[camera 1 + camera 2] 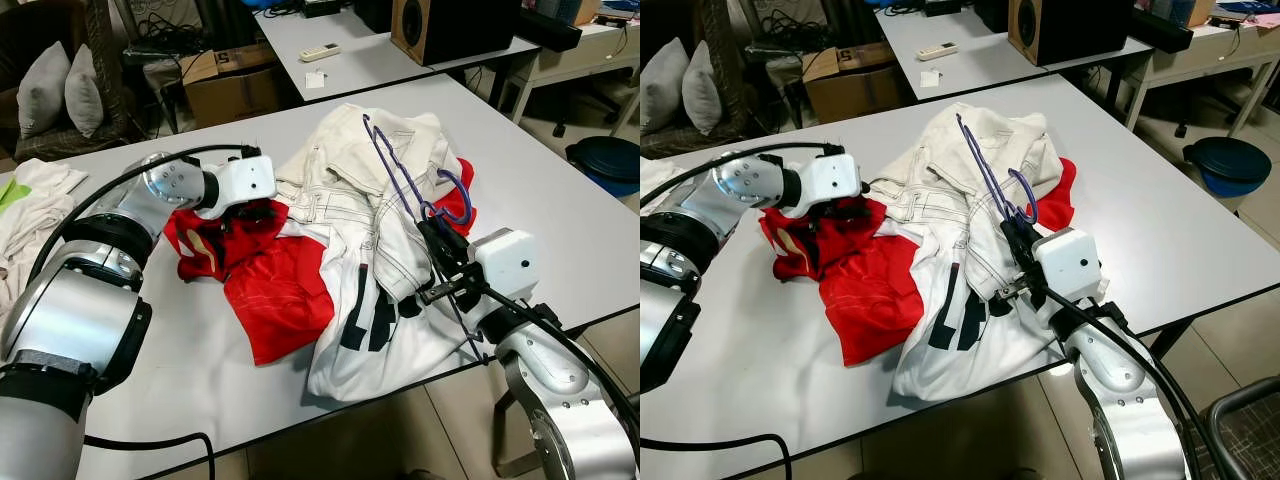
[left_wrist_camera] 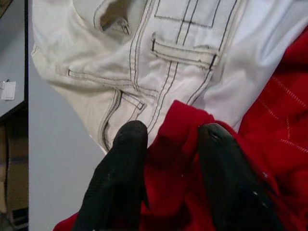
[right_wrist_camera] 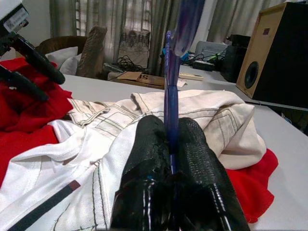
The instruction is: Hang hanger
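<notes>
Nearest the head camera, at about three o'clock on the white table, the right gripper has its jaws clamped on a purple hanger, held tilted above the white jeans. At nine o'clock the left gripper pinches a fold of red cloth between its fingers. Judging from this, the hanger is picked up but unhung; with no rail visible, the next move calls for finding one.

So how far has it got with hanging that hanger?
Done: the right claw has clamped the purple hanger and holds it above the white clothes. In hand: the left claw pinches the red garment. Left: the hanging itself; I see no rail.
</notes>
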### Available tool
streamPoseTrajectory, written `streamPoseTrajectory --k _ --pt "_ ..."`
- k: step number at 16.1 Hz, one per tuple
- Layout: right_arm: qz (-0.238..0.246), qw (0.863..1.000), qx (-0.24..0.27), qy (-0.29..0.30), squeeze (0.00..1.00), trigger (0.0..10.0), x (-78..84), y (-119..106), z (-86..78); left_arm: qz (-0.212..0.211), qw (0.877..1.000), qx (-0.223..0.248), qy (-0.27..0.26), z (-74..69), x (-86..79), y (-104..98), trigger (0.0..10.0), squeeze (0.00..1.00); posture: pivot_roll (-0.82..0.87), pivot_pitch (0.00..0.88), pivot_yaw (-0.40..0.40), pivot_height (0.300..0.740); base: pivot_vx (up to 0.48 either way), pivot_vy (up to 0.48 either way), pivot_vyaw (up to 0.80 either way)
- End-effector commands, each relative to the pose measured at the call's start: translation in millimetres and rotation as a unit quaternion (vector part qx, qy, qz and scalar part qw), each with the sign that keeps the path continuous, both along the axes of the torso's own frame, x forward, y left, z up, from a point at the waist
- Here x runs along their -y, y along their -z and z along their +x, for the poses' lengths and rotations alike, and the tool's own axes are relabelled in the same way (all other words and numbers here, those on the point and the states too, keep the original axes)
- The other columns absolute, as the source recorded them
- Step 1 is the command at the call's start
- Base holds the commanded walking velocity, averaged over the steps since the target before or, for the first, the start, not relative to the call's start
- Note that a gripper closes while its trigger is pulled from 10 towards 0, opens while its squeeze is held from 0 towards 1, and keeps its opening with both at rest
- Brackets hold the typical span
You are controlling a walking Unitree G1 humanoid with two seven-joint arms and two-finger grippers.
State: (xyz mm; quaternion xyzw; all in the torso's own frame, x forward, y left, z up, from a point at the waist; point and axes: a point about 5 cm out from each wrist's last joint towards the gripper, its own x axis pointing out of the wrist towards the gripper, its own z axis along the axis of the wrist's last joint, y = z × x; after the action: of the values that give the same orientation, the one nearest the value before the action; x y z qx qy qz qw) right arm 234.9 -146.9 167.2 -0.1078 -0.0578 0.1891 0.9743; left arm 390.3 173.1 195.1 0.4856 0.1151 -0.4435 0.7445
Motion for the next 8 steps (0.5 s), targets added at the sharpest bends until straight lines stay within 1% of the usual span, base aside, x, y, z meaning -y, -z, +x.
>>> streamPoseTrajectory --k 1,2,5,7,8 --pt "0.006 1.000 -0.003 -0.014 0.00 10.0 -2.4 -2 -1.9 0.023 1.000 0.017 -0.009 3.0 -2.0 -5 10.0 0.50 -0.01 0.000 0.125 0.740 0.000 0.000 0.00" --pt "0.005 1.000 -0.003 -0.014 0.00 10.0 -2.3 -2 -2.0 0.034 0.999 0.019 -0.017 3.1 -1.9 0 10.0 0.00 -0.01 0.000 0.124 0.740 0.000 0.000 0.00" --pt "0.004 1.000 -0.001 -0.016 0.00 10.0 -2.9 -3 -1.4 0.047 0.999 0.006 -0.020 1.5 0.8 11 10.0 0.00 -0.02 0.000 0.126 0.740 0.000 0.000 0.00" --pt "0.003 1.000 0.001 -0.014 0.00 10.0 -1.2 -4 -1.2 0.059 0.998 0.006 -0.027 2.1 -0.5 12 10.0 0.00 -0.03 0.000 0.131 0.740 0.000 0.000 0.00" --pt "0.002 1.000 0.001 -0.014 0.00 10.0 -0.9 -4 -1.7 0.063 0.998 0.011 -0.031 2.6 -2.4 11 3.0 0.00 -0.03 0.000 0.131 0.740 0.000 0.000 0.00"
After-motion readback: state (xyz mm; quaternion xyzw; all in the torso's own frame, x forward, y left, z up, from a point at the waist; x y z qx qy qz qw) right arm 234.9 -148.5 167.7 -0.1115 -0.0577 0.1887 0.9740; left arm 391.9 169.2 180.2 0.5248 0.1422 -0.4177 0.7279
